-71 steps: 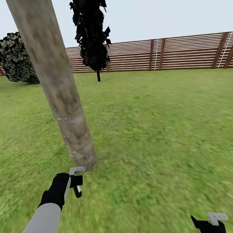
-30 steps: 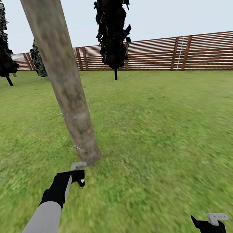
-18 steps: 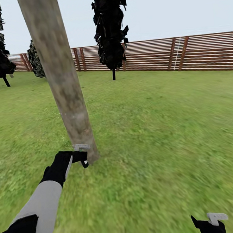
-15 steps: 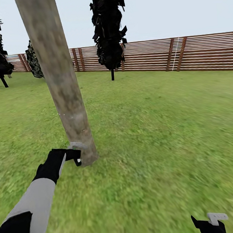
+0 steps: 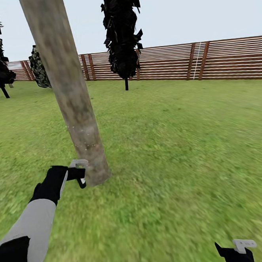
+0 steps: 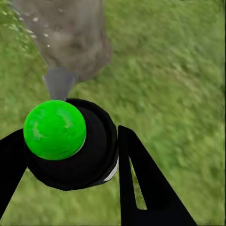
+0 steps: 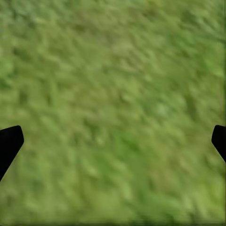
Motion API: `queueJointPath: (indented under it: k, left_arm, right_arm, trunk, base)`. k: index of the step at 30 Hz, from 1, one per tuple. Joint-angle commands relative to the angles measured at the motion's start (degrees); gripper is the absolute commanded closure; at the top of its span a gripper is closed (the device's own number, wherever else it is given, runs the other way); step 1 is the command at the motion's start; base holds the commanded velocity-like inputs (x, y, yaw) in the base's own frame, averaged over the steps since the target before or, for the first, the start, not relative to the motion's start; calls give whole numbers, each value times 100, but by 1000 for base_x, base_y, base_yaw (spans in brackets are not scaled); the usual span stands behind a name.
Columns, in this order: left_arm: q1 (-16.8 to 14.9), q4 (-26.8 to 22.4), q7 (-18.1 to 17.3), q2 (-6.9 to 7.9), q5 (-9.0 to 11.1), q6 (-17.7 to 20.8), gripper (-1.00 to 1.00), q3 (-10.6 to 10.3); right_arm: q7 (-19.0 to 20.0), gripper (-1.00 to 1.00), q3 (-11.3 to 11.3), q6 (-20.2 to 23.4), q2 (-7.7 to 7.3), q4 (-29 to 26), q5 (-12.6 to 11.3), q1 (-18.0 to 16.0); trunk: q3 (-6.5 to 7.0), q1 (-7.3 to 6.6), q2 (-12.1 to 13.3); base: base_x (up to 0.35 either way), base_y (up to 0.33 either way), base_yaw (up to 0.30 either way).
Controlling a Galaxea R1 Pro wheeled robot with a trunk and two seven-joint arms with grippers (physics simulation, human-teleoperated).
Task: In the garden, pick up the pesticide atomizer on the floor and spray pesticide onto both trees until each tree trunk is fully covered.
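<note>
Lower left of head view: left gripper [image 5: 80, 176] clamped on pesticide atomizer [image 6: 70, 141] — we hold nozzle aimed at tree trunk [image 5: 70, 92] base, just beside bark, so spray lands low. Right gripper [image 5: 236, 251], lower right — fingers apart, idle over grass [image 7: 113, 103].

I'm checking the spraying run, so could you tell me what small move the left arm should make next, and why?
Probably lift the left gripper slowly up along the tree trunk. It holds the spray bottle with the nozzle aimed at the trunk's base, where white flecks show, while the long stretch above looks bare.
</note>
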Motion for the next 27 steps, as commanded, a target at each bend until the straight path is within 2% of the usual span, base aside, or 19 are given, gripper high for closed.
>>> queueJointPath:
  k: [1,4,8,10,13,18,23,24,25,27]
  left_arm:
    - [-11,-2,3,-46,-46,-13,100,-4]
    - [-135,-7,2,-85,-40,-2,100,-11]
    - [-740,-4,2,-56,-37,94,100,15]
    - [-1199,-11,2,-60,-40,494,100,15]
    - [-1460,-29,2,-58,-43,703,100,-7]
    - [-1416,-295,2,-58,-49,727,100,-40]
    - [-834,-266,-22,-76,-42,623,100,-25]
    - [-560,-255,-24,-84,-41,474,100,-16]
    - [-415,-248,-24,-86,-41,316,100,-14]
    - [-273,-236,-25,-87,-36,112,100,-8]
  right_arm:
    - [0,-100,0,0,0,0,0,0]
    - [0,-100,0,0,0,0,0,0]
    - [-3,-100,-2,0,0,0,0,0]
    - [-7,-100,-6,0,0,-3,0,0]
    - [-7,-100,-4,0,0,-8,0,0]
    - [-6,-100,0,0,0,-2,0,0]
    - [-4,-100,0,0,0,0,0,0]
    - [-5,-100,0,0,0,0,0,0]
    - [-4,-100,0,0,0,0,0,0]
    - [-3,-100,0,0,0,0,0,0]
  trunk:
    - [0,0,0]
    - [0,0,0]
    - [0,0,0]
    - [0,0,0]
    - [0,0,0]
    - [0,0,0]
    - [0,0,0]
    - [0,0,0]
    - [0,0,0]
    - [0,0,0]
  base:
    - [-28,0,0]
    - [-11,0,0]
    - [-1,0,0]
    - [0,0,0]
    - [0,0,0]
    - [0,0,0]
    - [0,0,0]
    - [0,0,0]
    - [0,0,0]
    - [0,0,0]
